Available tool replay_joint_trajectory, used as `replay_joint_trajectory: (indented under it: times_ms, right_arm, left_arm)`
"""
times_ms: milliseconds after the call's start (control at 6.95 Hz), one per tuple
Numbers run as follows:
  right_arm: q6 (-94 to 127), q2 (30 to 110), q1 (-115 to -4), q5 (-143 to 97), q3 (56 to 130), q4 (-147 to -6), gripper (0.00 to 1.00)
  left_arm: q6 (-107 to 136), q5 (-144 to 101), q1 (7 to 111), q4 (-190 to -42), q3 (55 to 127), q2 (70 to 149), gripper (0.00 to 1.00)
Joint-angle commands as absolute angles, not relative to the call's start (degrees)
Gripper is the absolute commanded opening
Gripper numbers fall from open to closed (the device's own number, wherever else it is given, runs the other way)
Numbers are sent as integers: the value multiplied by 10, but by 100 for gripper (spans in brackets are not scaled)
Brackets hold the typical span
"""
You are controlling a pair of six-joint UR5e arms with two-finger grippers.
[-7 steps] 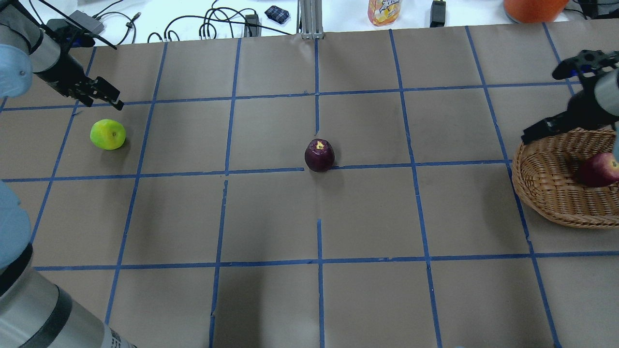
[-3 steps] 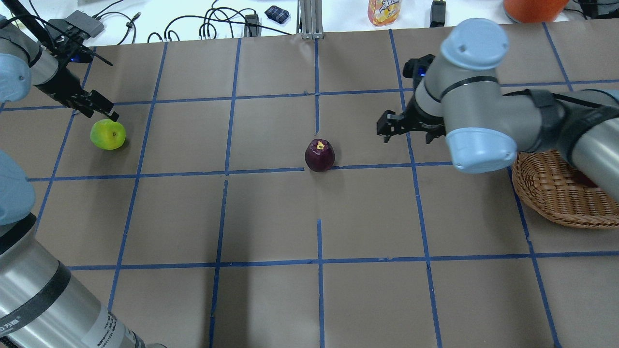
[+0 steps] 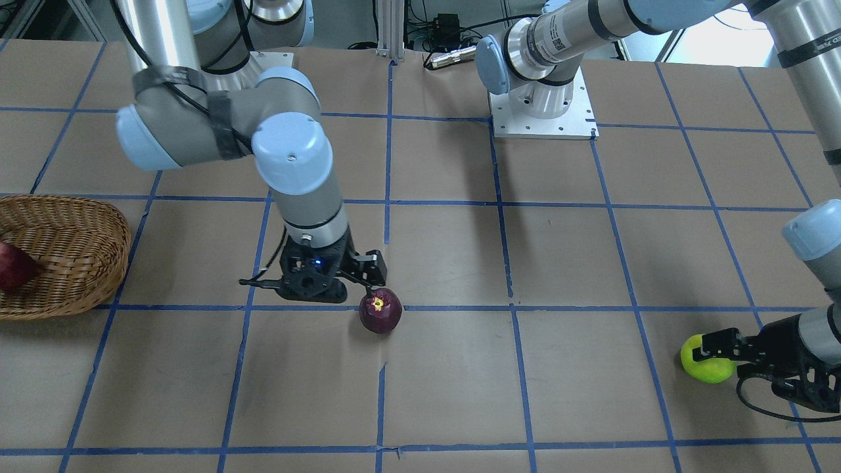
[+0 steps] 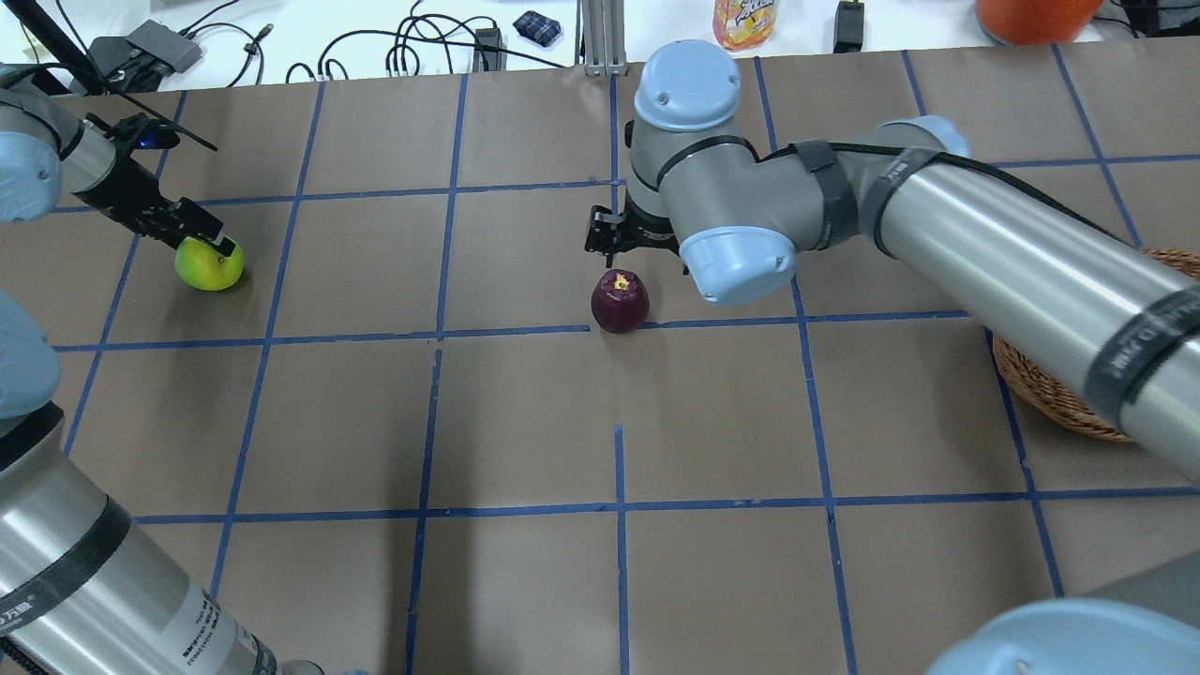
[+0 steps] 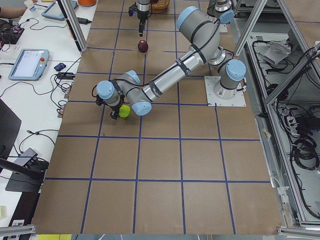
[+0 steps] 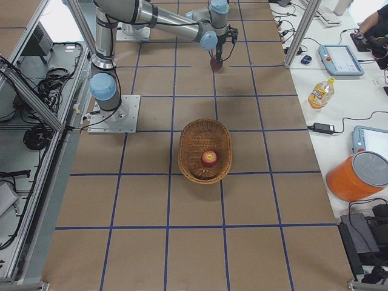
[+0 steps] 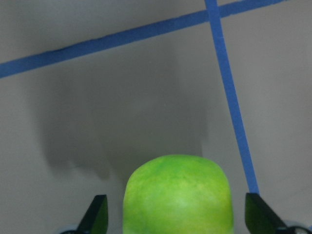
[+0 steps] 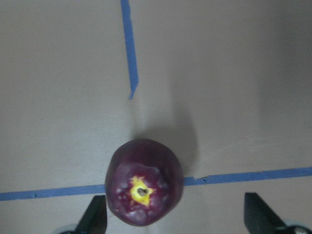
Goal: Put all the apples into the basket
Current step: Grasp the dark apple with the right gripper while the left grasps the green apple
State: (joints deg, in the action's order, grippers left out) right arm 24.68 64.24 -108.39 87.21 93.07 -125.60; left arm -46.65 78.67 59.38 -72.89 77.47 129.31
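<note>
The lime green apple [image 4: 208,266] lies at the table's far left. My left gripper [image 4: 210,240] is open and low, one finger on each side of it; the left wrist view shows the apple [image 7: 179,195] between the fingertips [image 7: 99,214]. The dark purple apple [image 4: 620,301] stands at the table's middle. My right gripper [image 4: 637,251] is open just above it; in the right wrist view the apple [image 8: 144,181] sits nearer the left finger. The red apple [image 6: 209,158] lies in the wicker basket [image 6: 193,138] at the right; my right arm hides it in the overhead view.
Beyond the far table edge stand a juice bottle [image 4: 745,21], an orange container [image 4: 1031,17], cables [image 4: 412,47] and an aluminium post [image 4: 600,37]. My right arm stretches clear of the basket. Blue tape lines grid the brown table.
My right arm has swung left from the basket to above the purple apple. My left gripper has come down around the green apple. The apples have not moved.
</note>
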Motion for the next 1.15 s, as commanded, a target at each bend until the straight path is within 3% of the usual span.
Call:
replay_joint_trajectory:
  times_ms: [0,144,288,576,719,863,1007]
  right_arm:
    - [262,595,-1102,874,919,-1263,100]
    - [258,581,-1102,907,921,-1261,100]
    - [256,577,-1102,912,922,-1262,100]
    - [246,557,-1102,907,922,-1272,100]
    - [232,557,-1102,907,922,-1276,83]
    - [214,562,-1101,908,921,-1274,57]
    - [209,576,-1093,901,913,-1267,42]
  left_arm:
    - [-461,779,592,-734,773,1290,37]
    - [-443,781,601,-772,758,1273,0]
    - [-354,780,620,-817,736,1256,0]
    - [-253,771,713,-866,762,1221,0]
    - [-182,752,744,-858,809,1197,0]
    - [-140,751,771,-823,858,1169,0]
    - [-85,751,798,-784,901,1145,0]
